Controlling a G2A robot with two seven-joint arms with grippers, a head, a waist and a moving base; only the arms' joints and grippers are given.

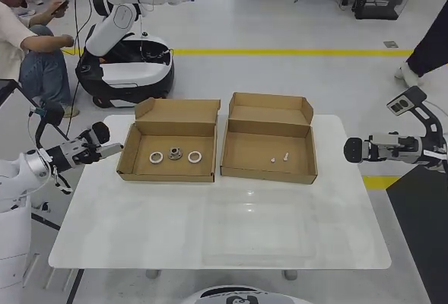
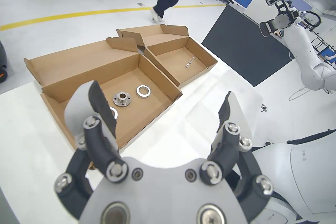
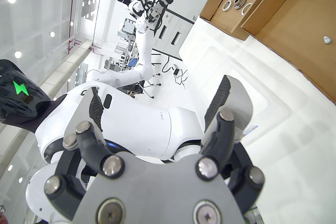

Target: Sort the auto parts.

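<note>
Two open cardboard boxes sit side by side on the white table (image 1: 208, 228). The left box (image 1: 129, 152) holds a metal flange (image 1: 176, 153) between two silver rings (image 1: 156, 157) (image 1: 195, 156). Two small bolts (image 1: 274, 160) (image 1: 286, 156) lie in the right box (image 1: 243, 152). My left gripper (image 1: 111, 149) hovers at the table's left edge beside the left box, open and empty (image 2: 160, 104). From it I see the flange (image 2: 121, 99), a ring (image 2: 143, 91) and a bolt (image 2: 189, 62). My right gripper (image 1: 351, 150) hangs off the table's right edge, open and empty (image 3: 157, 101).
The boxes' lids (image 1: 176, 111) stand folded back toward the far side. A clear flat tray (image 1: 258, 228) lies on the near half of the table. A dark floor mat (image 2: 244, 51) lies beyond the right edge. Another robot (image 1: 125, 64) is parked behind the table.
</note>
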